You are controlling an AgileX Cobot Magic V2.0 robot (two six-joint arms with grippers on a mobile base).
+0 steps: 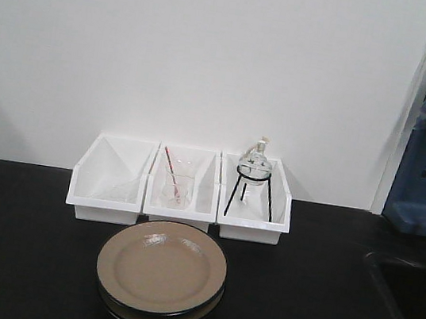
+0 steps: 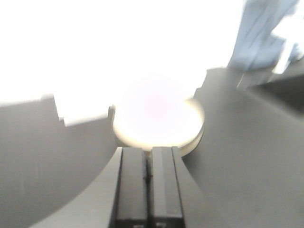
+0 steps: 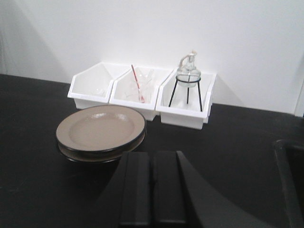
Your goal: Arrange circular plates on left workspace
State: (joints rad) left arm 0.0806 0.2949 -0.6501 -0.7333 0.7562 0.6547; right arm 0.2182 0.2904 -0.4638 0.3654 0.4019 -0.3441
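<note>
Plates (image 1: 161, 268): two, stacked, lower centre of frame on bench (image 1: 14, 258), before three bins (image 1: 181, 187). Likely rigid, glossy, slippery, breakable; best pinched at the raised rim. Left gripper (image 2: 148, 164) and right gripper (image 3: 152, 164): jaws closed, holding nothing

The left claw (image 2: 148, 164), fingers pressed together, sits just before the overexposed circular plates (image 2: 159, 116).

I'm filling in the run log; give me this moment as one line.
plates: two stacked, in front of bins | left gripper: shut, empty | right gripper: shut, empty | step: not started
</note>
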